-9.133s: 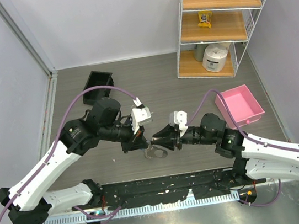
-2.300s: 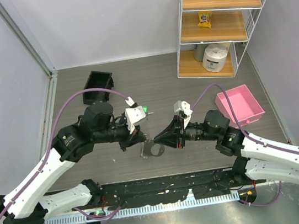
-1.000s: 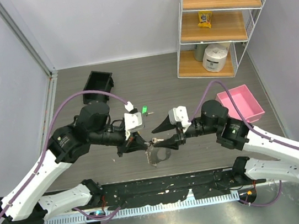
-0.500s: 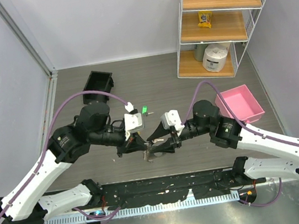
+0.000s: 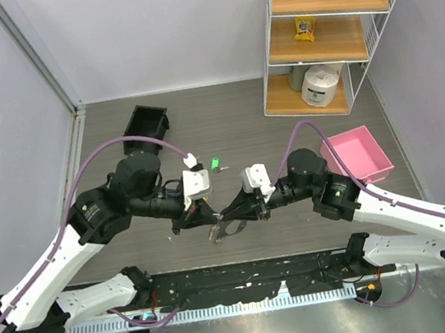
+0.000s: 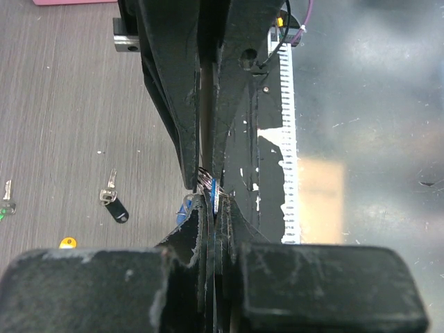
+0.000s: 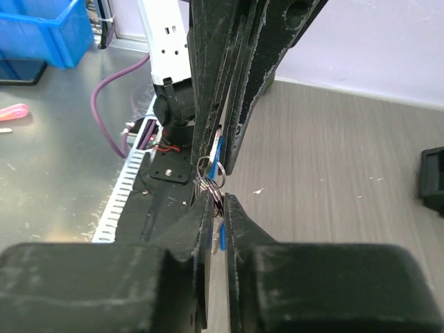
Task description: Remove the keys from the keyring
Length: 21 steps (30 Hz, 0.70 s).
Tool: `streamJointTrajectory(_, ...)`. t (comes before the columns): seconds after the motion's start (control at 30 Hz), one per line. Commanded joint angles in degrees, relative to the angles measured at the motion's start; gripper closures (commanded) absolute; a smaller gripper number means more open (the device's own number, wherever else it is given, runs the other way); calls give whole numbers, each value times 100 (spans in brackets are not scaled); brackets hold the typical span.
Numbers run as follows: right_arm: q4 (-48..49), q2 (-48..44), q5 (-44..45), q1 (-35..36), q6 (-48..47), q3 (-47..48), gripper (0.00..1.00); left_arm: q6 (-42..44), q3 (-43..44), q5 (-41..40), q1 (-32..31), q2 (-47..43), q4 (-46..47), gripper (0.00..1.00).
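My left gripper (image 5: 210, 216) and right gripper (image 5: 227, 213) meet tip to tip just above the table's near edge. The left gripper (image 6: 214, 202) is shut on a blue key (image 6: 214, 193), seen edge-on between its tips. The keyring (image 7: 210, 173), thin wire loops, sits right at that key. The right gripper (image 7: 219, 202) has its jaws nearly together, pinching the dark wires of the keyring. A blue strip (image 7: 222, 237) shows in its slit. A silvery part of the keyring (image 5: 220, 232) hangs below both grippers. Loose keys lie on the table: green (image 5: 216, 165), black (image 6: 116, 207) and yellow (image 6: 67, 243).
A pink tray (image 5: 370, 169) lies at the right, with a wire shelf unit (image 5: 327, 27) behind it. A black box (image 5: 144, 126) stands at the back left. The arms' black base plate (image 5: 246, 275) runs along the near edge, right below the grippers.
The right gripper has swung left onto the keyring and narrowed its jaws from partly open to nearly together. The left gripper stayed shut and barely moved.
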Motion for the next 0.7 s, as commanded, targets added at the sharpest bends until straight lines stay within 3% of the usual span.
streamJointTrajectory(0.0,131,-248,44,27,47,101,95,43,170,51,-8,-151,101,100)
streamJointTrajectory(0.4,465,-459,640,-52,873,-66,95,-80,-400,-134,-8,-353,329,100)
streamJointTrajectory(0.67,1659,-1038,641,-1088,2376,-804,95,-352,-1182,-625,-8,-556,610,100)
